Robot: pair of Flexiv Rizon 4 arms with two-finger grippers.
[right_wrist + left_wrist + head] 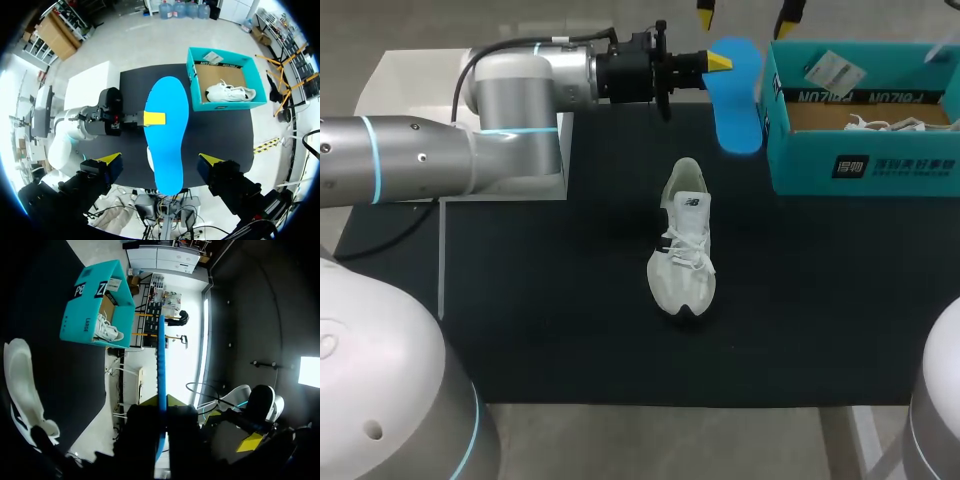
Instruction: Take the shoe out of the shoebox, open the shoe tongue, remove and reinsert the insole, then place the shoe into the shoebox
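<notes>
White shoe (683, 245) sole-down, blue insole (735, 100) aloft beside open teal shoebox (865, 165)

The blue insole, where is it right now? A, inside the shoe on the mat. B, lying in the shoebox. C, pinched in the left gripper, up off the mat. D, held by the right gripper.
C: the left gripper is shut on the insole, seen edge-on between its fingers in the left wrist view; the right gripper is open.
</notes>
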